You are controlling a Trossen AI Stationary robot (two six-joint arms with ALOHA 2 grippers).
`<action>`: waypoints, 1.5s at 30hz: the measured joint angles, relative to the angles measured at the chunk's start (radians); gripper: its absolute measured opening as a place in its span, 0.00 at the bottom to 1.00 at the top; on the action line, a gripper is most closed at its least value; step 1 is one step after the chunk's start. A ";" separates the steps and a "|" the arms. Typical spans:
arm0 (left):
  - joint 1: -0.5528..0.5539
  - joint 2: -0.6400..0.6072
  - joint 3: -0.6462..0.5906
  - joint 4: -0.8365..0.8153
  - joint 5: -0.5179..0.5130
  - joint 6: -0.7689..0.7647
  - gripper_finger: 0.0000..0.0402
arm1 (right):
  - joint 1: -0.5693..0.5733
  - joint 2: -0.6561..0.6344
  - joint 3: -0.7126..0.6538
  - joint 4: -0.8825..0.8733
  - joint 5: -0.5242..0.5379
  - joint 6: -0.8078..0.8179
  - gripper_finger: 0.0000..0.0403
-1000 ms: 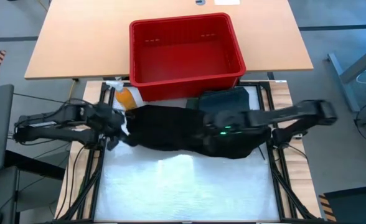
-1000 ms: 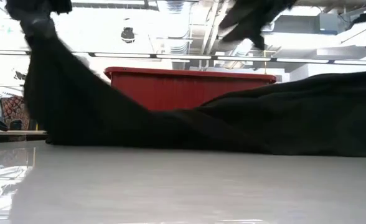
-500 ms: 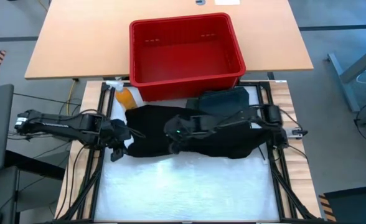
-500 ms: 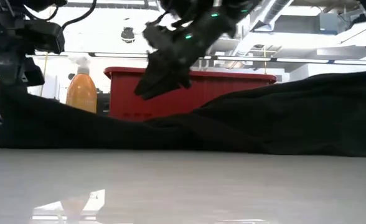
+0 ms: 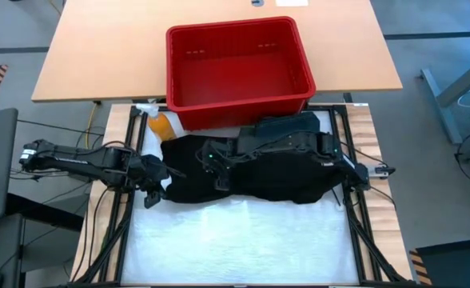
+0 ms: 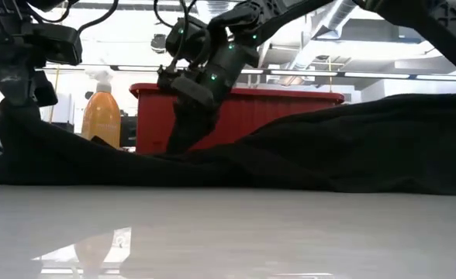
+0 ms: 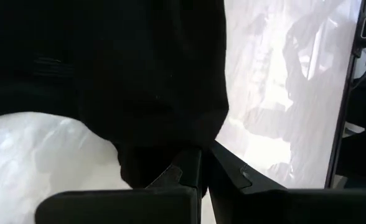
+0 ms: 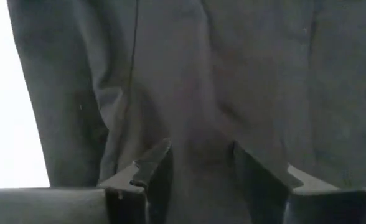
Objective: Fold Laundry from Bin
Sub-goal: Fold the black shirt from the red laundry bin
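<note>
A black garment (image 5: 283, 180) lies spread across the white work surface (image 5: 243, 240), just in front of the red bin (image 5: 243, 102). A folded dark green shirt (image 5: 287, 128) lies against the bin's near wall. My left gripper (image 5: 160, 173) is shut on the garment's left end. My right gripper (image 5: 217, 171) reaches across from the right and points steeply down over the garment's left-middle part. It is open, with one finger (image 8: 155, 165) on either side of a stretch of cloth. My left gripper pinches the garment's left end (image 7: 164, 163) between its two shut fingers, coming at it slanting down from the table's left. That end is held a little above the surface (image 6: 15, 116); the cloth falls from it and the remainder lies on the table. My right gripper has its fingertips down at the cloth (image 6: 177, 146); whether they touch it, I cannot tell.
An orange spray bottle (image 5: 161, 124) stands at the bin's near left corner, close behind my left gripper. The bin sits on a tan wooden tabletop (image 5: 99, 56). Bare white surface lies in front of the garment.
My left gripper has sunk with the garment's left end, which hung high before and now sits low. My right gripper has swung from over the garment's right part toward the table's left, come down and tipped steeply toward the cloth.
</note>
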 joint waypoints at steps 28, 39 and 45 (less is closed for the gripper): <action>0.000 0.000 0.000 0.048 -0.058 0.073 0.00 | 0.031 -0.134 0.001 -0.173 0.098 0.043 0.27; 0.000 0.000 0.000 0.056 -0.057 0.109 0.00 | -0.066 -0.119 -0.030 -0.222 -0.045 0.044 0.62; 0.000 0.000 0.000 0.063 -0.077 0.052 0.00 | -0.067 -0.118 -0.144 -0.052 -0.040 0.009 0.61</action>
